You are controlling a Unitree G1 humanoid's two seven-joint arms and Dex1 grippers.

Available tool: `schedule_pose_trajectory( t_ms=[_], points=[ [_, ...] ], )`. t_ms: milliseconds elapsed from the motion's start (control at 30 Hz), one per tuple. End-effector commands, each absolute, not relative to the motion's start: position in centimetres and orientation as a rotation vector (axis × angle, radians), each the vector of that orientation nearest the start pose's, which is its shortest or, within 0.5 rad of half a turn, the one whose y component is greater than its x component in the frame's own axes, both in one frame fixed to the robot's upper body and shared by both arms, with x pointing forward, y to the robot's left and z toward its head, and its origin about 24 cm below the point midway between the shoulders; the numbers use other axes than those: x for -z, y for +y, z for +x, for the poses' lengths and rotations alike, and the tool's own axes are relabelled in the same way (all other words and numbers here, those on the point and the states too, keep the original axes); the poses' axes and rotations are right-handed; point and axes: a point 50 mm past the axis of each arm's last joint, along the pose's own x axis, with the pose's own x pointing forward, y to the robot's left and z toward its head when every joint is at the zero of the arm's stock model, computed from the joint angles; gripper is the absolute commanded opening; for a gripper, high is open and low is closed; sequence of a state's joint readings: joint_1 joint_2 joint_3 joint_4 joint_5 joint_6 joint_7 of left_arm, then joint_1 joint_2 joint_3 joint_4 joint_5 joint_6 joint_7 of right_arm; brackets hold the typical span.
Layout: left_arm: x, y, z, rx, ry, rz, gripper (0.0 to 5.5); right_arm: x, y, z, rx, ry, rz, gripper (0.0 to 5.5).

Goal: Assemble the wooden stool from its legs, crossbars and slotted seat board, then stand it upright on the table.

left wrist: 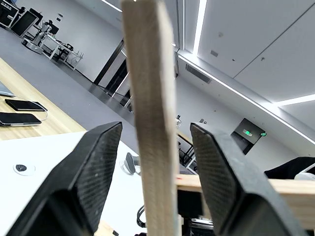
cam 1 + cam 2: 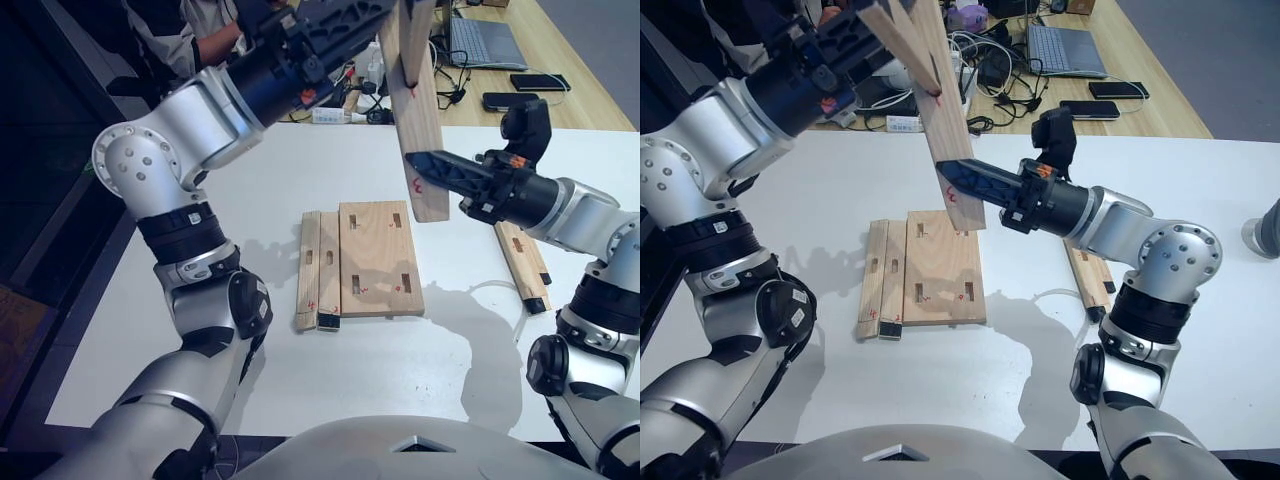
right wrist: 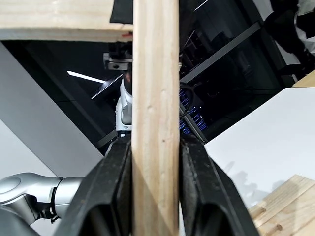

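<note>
A long wooden leg (image 2: 420, 130) hangs upright above the slotted seat board (image 2: 378, 260), which lies flat on the white table (image 2: 250, 180). My right gripper (image 2: 425, 170) is shut on the leg's lower part, with both pads pressed to the wood (image 3: 155, 123). My left gripper (image 2: 895, 25) is up at the leg's top end. Its fingers (image 1: 98, 172) stand on either side of the leg (image 1: 150, 123) with a small gap on each side. A second wooden piece (image 3: 59, 19) crosses the leg near that top end.
Two slotted bars (image 2: 318, 270) lie side by side against the seat board's left edge. Another leg (image 2: 525, 262) lies on the table under my right forearm. A wooden desk behind holds a laptop (image 2: 485, 40), phones and cables. A person sits at the far left.
</note>
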State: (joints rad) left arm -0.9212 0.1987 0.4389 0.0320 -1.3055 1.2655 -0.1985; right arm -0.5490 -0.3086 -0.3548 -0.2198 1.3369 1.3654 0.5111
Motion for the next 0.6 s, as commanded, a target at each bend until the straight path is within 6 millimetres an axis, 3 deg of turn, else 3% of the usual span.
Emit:
schedule_pose_trajectory(
  t_ms=[33,200,433,600],
  points=[
    [-26.6,12.1,31.0,1.141,0.115,-0.751,2.57,-19.9,-13.8,24.8,-1.383,0.291,0.67,1.01],
    [-26.8,12.3,30.4,1.226,0.107,-0.76,2.57,-19.1,-14.4,24.1,-1.396,0.352,0.662,1.01],
    [-26.1,12.5,28.6,1.363,0.132,-0.744,1.56,-19.0,-14.7,23.5,-1.436,0.39,0.656,1.01],
    [-25.9,12.7,28.4,1.375,0.144,-0.742,1.06,-18.8,-15.0,23.4,-1.446,0.414,0.642,1.01]
  ],
)
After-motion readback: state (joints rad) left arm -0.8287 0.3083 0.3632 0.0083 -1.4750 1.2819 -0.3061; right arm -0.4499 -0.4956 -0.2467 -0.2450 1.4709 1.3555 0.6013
